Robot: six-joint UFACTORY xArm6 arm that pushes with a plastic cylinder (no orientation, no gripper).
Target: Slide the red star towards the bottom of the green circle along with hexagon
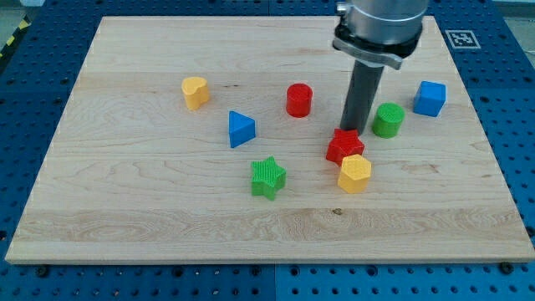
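Observation:
The red star (pixel 344 146) lies right of the board's middle, touching the yellow hexagon (pixel 354 173) just below it to the right. The green circle (pixel 388 119) stands up and to the right of the star, a small gap apart. My tip (pixel 352 130) comes down at the star's top edge, just left of the green circle; whether it touches the star I cannot tell.
A red cylinder (pixel 299 99) stands left of the rod. A blue cube (pixel 430 98) is right of the green circle. A blue triangle (pixel 241 129), a green star (pixel 267 176) and a yellow block (pixel 195 92) lie toward the view's left on the wooden board (pixel 125 209).

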